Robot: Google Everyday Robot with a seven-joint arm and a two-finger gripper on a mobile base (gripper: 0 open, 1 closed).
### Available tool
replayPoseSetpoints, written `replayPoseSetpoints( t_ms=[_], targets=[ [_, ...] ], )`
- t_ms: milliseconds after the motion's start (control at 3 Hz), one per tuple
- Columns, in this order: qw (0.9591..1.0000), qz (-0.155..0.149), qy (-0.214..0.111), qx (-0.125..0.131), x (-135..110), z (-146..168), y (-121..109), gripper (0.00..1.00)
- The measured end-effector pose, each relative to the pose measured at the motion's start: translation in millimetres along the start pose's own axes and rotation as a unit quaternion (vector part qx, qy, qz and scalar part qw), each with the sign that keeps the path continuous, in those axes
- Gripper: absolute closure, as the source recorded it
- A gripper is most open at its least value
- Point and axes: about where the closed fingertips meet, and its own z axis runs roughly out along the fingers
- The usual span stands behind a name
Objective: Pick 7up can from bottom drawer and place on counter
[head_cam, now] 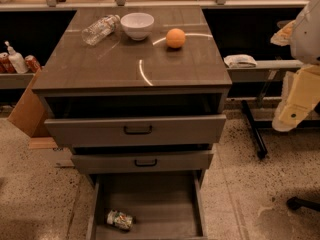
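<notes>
The 7up can (120, 219) lies on its side on the bare floor of the open bottom drawer (165, 204), near its front left corner. The counter (100, 64) is the glossy dark slab on top of the grey cabinet, with white glare streaks. My arm hangs at the right edge of the view, and its gripper (292, 111) is well to the right of the cabinet, above the counter's height and far above the can. Nothing shows in the gripper.
On the counter's far part lie a clear plastic bottle (100, 29), a white bowl (137, 25) and an orange (175, 38). The two upper drawers (137, 130) stand partly pulled out above the bottom one. Red cans (32, 62) sit on a left shelf. A cardboard box (27, 109) stands at the left.
</notes>
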Motion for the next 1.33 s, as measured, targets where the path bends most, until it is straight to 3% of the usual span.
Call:
replayPoseSetpoints(
  t_ms=[667, 1000, 1333],
  targets=[
    [0.9999, 0.0, -0.015, -0.002, -1, 1, -3, 0.0],
    [0.9971, -0.008, -0.067, -0.034, -6, 47, 9, 0.0],
    [0.9825, -0.012, -0.167, -0.081, -26, 128, 39, 0.0]
  ],
)
